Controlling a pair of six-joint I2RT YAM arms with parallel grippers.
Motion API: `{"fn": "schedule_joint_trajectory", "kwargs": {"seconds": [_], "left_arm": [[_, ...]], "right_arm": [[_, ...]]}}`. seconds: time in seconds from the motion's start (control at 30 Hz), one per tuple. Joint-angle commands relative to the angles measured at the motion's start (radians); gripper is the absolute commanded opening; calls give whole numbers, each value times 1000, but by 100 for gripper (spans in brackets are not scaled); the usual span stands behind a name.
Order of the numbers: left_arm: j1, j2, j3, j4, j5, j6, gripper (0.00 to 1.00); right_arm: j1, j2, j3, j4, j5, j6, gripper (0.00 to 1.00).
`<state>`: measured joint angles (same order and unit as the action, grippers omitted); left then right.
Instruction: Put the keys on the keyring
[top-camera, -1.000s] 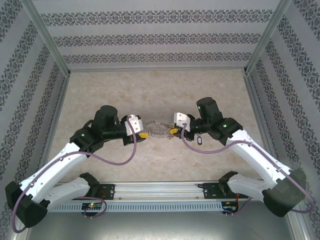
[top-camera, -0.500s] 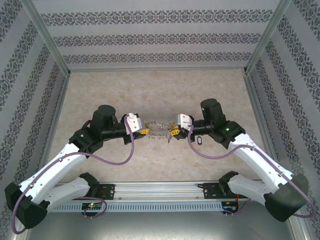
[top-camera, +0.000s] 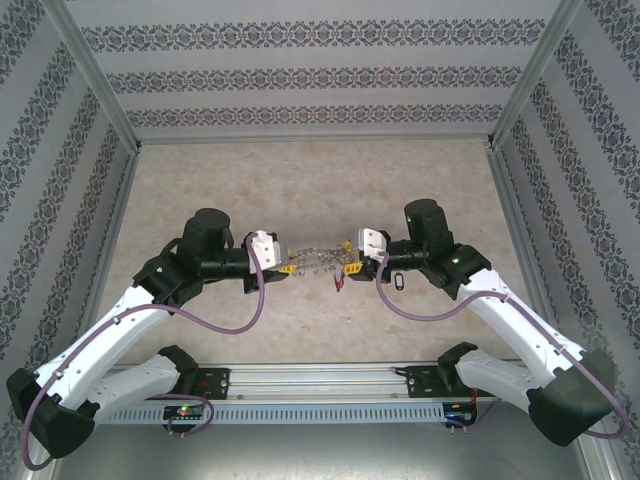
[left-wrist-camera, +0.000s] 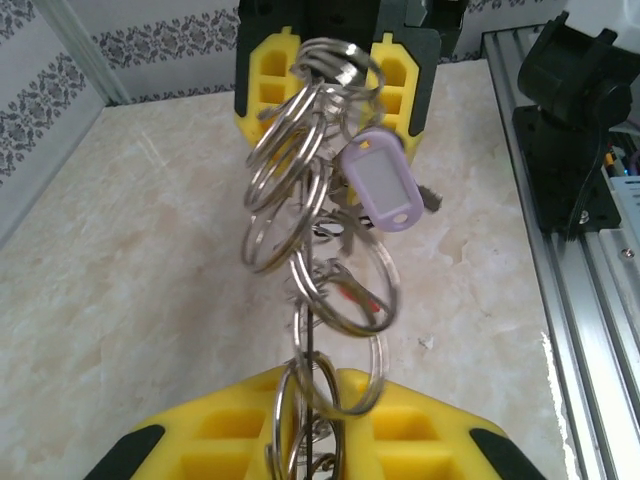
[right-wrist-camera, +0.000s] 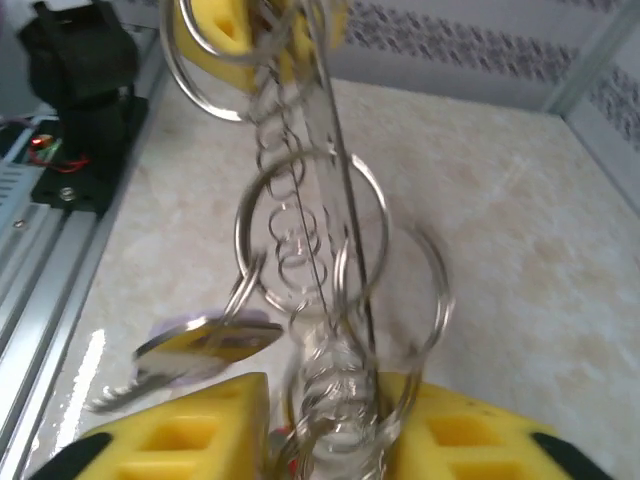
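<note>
left gripper (left-wrist-camera: 310, 388) clamped on keyring (left-wrist-camera: 318, 262) | right gripper (left-wrist-camera: 335, 75) jaws parted round it, cannot tell if gripping | hold taut, pry one coil slowly (lilac tag (left-wrist-camera: 381, 185) may snag)

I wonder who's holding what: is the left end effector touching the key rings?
Touching. The left wrist view shows the key rings pinched between the left end effector's yellow fingers.

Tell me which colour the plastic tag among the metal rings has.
Pale lilac tag, clearest in the left wrist view.
</note>
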<state>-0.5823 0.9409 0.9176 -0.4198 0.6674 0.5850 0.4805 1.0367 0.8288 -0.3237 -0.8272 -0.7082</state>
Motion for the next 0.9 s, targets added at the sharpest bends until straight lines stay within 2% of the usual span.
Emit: {"fn": "schedule_joint_trajectory", "kwargs": {"seconds": [0.0, 0.13, 0.33, 0.4, 0.53, 0.63, 0.87], "left_arm": [[10, 12, 60, -51, -75, 72, 0], [10, 19, 66, -102, -149, 129, 0], [10, -21, 9, -83, -238, 238, 0], [9, -30, -1, -70, -255, 251, 0], [4, -25, -3, -84, -287, 278, 0], [-2, -25, -6, -104, -287, 310, 0], [-11, -36, -20, -117, -278, 340, 0]], "right_arm": [[-8, -21, -24, -36, 100, -16, 41], [-9, -61, -23, -81, 201, -71, 50], [18, -111, 28, -189, 211, -131, 58], [72, -123, 33, -160, 244, -112, 58], [215, -130, 14, -10, 413, -51, 57], [290, -106, 20, 66, 494, -37, 58], [320, -48, 74, 95, 524, -67, 60]]}}
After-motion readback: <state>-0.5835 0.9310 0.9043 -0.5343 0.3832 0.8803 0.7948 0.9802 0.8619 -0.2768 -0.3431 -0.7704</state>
